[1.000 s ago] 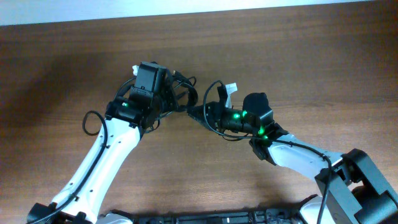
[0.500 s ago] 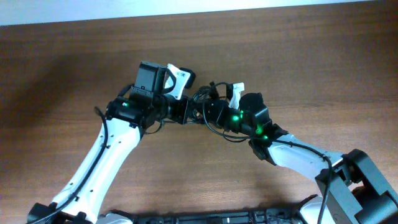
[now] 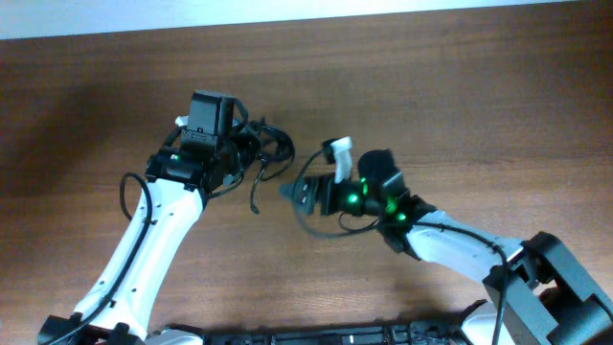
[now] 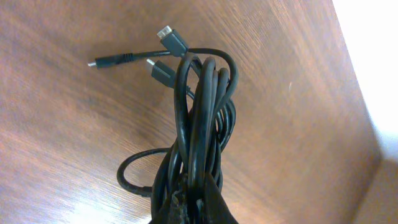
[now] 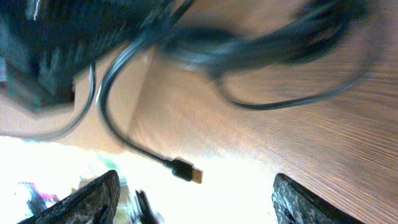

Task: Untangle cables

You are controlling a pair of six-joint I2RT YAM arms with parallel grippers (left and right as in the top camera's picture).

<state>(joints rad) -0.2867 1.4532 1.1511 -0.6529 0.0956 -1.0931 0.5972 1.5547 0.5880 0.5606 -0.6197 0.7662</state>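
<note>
On the overhead feed my left gripper [image 3: 244, 153] sits over the middle of the wooden table [image 3: 460, 96], clamped on the cables [image 3: 273, 144]; the bundle bunches just beside its fingertips, and one loose strand [image 3: 256, 192] trails from it toward my side of the table, its end hanging above bare wood.

The left wrist camera confirms the hold; the left gripper [image 4: 193, 208] pinches the cables [image 4: 199, 118] at the bottom of the view, and the black cords rise from it as a tight sheaf of folded loops. Beyond the top of the sheaf three ends fan out: a silver-tipped plug [image 4: 166, 32], a second plug [image 4: 158, 70] just below it, and a slim small plug [image 4: 94, 63] off to the side. One thin loop [image 4: 134, 174] sags out low beside the sheaf, over the wood.

My right gripper [image 3: 308, 182] is near the bundle but apart from it, gripping nothing. Its wrist view is blurred; even so, the right gripper [image 5: 199, 202] is spread wide, with one finger [image 5: 93, 199] at each lower corner. A single cord curves down between them to a plug with an orange tip [image 5: 186, 169], clear of both fingers; the rest of the cables [image 5: 261, 43] smear across the top.
</note>
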